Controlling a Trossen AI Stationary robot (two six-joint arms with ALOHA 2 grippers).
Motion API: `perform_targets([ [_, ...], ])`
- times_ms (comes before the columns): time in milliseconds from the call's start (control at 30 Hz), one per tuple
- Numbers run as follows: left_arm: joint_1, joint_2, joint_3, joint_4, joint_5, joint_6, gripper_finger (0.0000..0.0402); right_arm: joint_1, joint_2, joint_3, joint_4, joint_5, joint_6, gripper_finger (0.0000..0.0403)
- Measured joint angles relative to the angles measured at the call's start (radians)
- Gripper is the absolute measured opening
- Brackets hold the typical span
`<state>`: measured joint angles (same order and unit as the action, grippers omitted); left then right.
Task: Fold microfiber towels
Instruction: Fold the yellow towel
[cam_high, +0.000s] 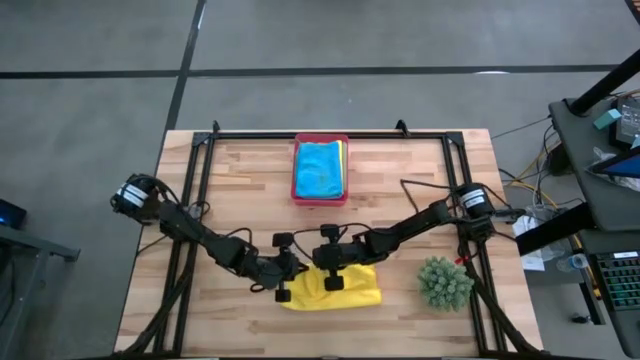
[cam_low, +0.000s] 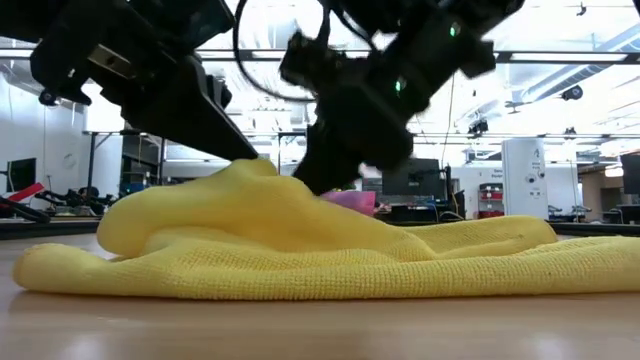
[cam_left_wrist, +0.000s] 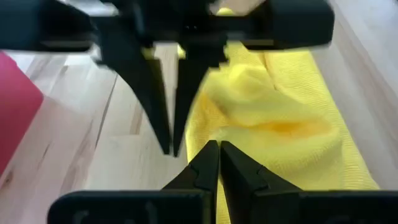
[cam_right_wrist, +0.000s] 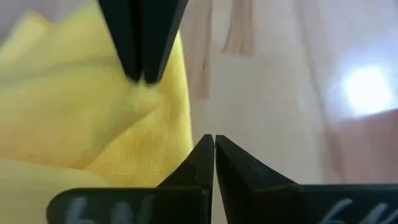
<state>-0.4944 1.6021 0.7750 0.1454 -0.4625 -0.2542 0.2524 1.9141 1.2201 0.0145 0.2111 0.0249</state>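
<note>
While both grippers meet at its far edge, the yellow towel (cam_high: 335, 287) lies bunched; left gripper (cam_high: 290, 268) and right gripper (cam_high: 327, 262) are close together, only the left pinching its cloth.

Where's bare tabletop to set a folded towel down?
Free: left of the pink tray, and the right side between tray and plant. Crowded: front centre, where left hand and right hand meet over the yellow towel.

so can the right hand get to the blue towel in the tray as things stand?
Probably yes. The turquoise towel lies uncovered on top in the pink tray, bare table between. But the right hand is down at the yellow towel, its shut fingers empty.
</note>
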Motion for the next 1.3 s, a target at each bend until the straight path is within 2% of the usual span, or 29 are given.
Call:
perform_targets([
  [300, -0.011, -0.003, 0.000, -0.016, -0.023, 0.001, 0.0000, -0.004, -0.090, -0.028, -0.011, -0.011, 0.008, 0.0023],
  [500, -0.012, -0.006, 0.000, -0.025, -0.045, 0.001, 0.0000, -0.009, -0.105, -0.036, 0.006, -0.246, 0.110, 0.0092],
  [700, -0.014, -0.015, 0.000, -0.023, -0.046, 0.000, 0.0000, -0.009, -0.097, -0.048, 0.043, -0.264, 0.159, 0.0175],
  [800, -0.015, -0.018, 0.004, -0.028, -0.050, 0.004, 0.0000, -0.012, -0.097, -0.049, 0.089, -0.260, 0.195, 0.0193],
  [1067, -0.016, -0.023, 0.021, -0.025, -0.054, 0.027, 0.0000, -0.032, -0.097, -0.061, 0.101, -0.238, 0.256, 0.0165],
  [1300, -0.016, -0.026, 0.028, -0.026, -0.069, 0.027, 0.0000, -0.031, -0.097, -0.095, 0.218, -0.288, 0.256, 0.0139],
])
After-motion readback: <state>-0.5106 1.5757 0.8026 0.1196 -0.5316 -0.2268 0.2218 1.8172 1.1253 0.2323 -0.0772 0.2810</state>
